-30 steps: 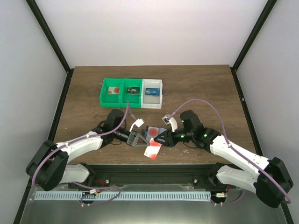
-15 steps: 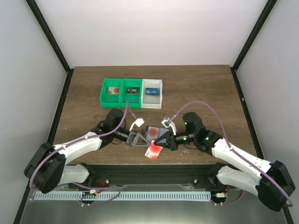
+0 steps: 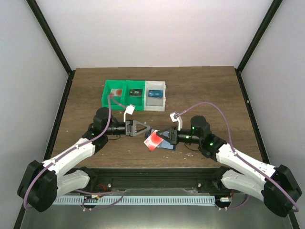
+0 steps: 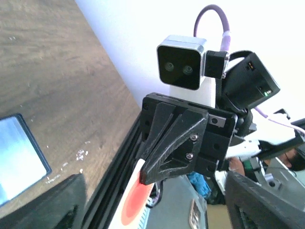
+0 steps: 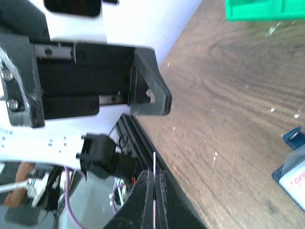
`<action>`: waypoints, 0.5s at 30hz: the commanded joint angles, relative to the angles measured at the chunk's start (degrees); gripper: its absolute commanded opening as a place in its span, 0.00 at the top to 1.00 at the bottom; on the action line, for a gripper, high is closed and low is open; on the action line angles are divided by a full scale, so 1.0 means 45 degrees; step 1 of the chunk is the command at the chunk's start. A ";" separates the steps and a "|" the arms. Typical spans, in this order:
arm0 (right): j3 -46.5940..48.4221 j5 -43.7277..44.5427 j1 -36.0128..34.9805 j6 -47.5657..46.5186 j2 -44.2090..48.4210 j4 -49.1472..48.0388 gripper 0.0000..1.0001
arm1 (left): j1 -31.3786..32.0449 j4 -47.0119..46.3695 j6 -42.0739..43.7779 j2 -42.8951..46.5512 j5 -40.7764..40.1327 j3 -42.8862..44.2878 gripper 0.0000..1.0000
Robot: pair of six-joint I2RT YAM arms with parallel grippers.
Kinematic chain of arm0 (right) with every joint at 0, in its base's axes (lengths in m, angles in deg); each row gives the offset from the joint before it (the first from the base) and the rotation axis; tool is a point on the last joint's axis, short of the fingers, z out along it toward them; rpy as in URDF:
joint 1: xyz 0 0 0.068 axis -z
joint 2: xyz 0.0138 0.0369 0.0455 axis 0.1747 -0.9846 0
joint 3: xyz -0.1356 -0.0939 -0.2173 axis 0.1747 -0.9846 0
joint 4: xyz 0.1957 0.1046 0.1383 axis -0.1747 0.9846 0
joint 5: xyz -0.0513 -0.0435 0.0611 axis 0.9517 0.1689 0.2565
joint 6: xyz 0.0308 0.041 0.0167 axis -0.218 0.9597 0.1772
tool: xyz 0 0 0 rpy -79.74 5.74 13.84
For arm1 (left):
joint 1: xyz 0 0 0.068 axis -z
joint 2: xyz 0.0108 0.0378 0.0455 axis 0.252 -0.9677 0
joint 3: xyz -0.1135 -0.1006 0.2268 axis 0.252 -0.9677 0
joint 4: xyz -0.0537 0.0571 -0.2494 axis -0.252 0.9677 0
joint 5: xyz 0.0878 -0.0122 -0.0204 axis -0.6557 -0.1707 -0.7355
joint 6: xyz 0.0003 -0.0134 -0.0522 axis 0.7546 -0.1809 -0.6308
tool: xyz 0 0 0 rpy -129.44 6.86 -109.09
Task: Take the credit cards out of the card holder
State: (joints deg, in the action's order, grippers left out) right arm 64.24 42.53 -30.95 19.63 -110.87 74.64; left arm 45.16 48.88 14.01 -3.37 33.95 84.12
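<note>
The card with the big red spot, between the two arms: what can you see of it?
The card is a small, thin, stiff-looking rectangle, whitish-pink with one big red round spot. It is out of the card holder, which lies flat on the table beside it. The right arm's jaws are shut on one end, holding it tilted; from that wrist it shows only edge-on.

Bins (image 3: 134, 95): in a row at the back of the counter (image 3: 209, 90).
Credit card (image 3: 153, 141): right of the left end effector (image 3: 146, 130), in the right end effector (image 3: 161, 139).
Card holder (image 3: 168, 146): flat on the counter, under the right end effector.
</note>
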 commanded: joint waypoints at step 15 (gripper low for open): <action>0.0342 0.7522 -0.0046 0.5381 0.0651 -0.2676 1.00 | 0.0015 -0.1013 -0.2298 0.0056 -0.2688 0.0025 0.12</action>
State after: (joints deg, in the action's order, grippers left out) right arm 64.29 68.34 -30.95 38.84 -109.67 68.30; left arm 45.01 42.93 3.92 -3.41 23.90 82.70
